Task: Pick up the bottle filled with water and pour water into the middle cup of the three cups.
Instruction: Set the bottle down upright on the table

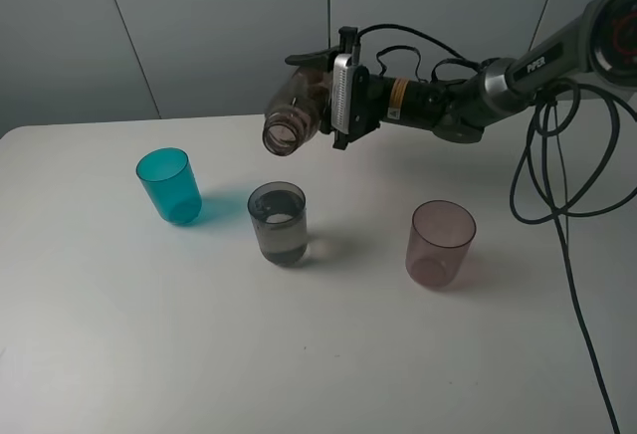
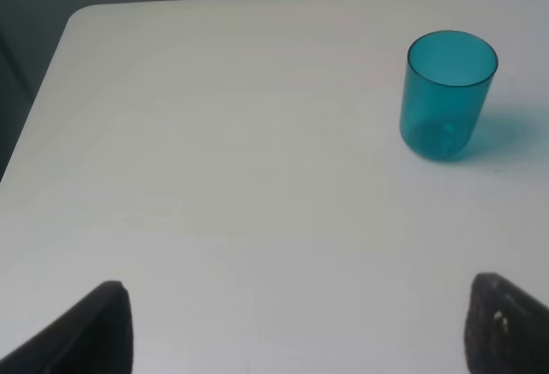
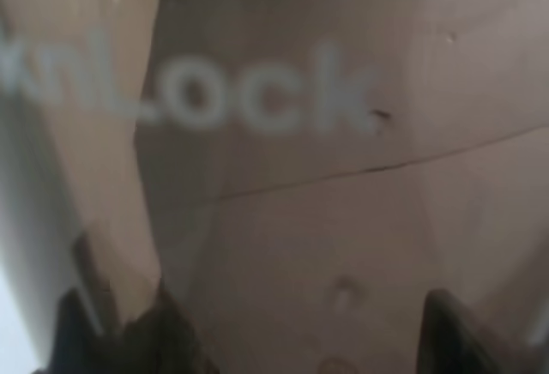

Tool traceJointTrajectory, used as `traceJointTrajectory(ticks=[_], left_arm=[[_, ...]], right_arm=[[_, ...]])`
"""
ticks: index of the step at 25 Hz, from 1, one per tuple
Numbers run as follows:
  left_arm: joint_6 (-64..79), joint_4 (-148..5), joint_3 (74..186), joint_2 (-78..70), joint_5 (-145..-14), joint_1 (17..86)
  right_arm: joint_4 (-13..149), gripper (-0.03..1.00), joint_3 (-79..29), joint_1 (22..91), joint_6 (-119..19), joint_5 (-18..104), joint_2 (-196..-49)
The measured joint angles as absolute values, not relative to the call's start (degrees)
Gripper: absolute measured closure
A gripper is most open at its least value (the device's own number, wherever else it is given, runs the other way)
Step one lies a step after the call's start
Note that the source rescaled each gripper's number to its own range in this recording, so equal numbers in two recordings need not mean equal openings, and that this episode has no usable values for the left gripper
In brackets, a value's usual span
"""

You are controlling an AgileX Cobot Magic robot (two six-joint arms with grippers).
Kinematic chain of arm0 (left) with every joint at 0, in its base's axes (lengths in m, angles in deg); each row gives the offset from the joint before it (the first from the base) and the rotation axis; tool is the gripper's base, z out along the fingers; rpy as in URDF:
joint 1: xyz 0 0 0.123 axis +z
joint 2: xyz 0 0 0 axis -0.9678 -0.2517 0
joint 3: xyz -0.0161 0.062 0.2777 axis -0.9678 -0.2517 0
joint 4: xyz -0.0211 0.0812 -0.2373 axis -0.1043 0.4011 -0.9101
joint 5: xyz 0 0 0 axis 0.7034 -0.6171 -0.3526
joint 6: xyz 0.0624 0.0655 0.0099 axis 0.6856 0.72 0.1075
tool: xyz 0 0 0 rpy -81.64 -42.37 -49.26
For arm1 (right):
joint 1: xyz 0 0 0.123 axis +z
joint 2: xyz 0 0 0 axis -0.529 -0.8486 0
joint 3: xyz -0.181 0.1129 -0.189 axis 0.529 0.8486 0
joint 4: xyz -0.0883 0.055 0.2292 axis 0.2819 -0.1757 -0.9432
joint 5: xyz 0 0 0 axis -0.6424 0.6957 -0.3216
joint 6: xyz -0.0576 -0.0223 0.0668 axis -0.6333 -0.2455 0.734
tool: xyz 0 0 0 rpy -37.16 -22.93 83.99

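Observation:
My right gripper (image 1: 320,91) is shut on the smoky-brown bottle (image 1: 296,110) and holds it tipped almost level, mouth down and forward, above and just behind the middle cup (image 1: 278,222). That smoky-grey cup stands upright with water in it. The teal cup (image 1: 169,185) stands to its left and the pinkish-mauve cup (image 1: 439,244) to its right. The bottle's wall with pale lettering fills the right wrist view (image 3: 274,168). My left gripper (image 2: 296,327) is open and empty, its fingertips (image 2: 94,331) well above the table, with the teal cup (image 2: 446,95) ahead of it.
The white table (image 1: 299,354) ends in a rounded corner at the far left (image 2: 81,18). Black cables (image 1: 557,175) hang from the right arm over the table's right side. A grey wall stands behind.

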State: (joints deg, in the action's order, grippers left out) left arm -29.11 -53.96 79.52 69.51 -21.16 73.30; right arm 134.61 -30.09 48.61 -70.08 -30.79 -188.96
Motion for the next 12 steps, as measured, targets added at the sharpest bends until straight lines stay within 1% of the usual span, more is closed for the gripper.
traceJointTrajectory(ticks=[4, 7, 12], left_arm=[[-29.1, -54.0, 79.5, 69.5, -21.2, 73.3], [-29.1, -54.0, 79.5, 69.5, -21.2, 73.3], [-29.1, -54.0, 79.5, 69.5, -21.2, 73.3]], right_arm=[[134.0, 0.92, -30.0, 49.0, -64.6, -31.4, -189.0], [133.6, 0.92, -30.0, 49.2, -57.8, -31.7, -189.0], [133.5, 0.92, -30.0, 49.3, -42.5, -32.0, -189.0]])
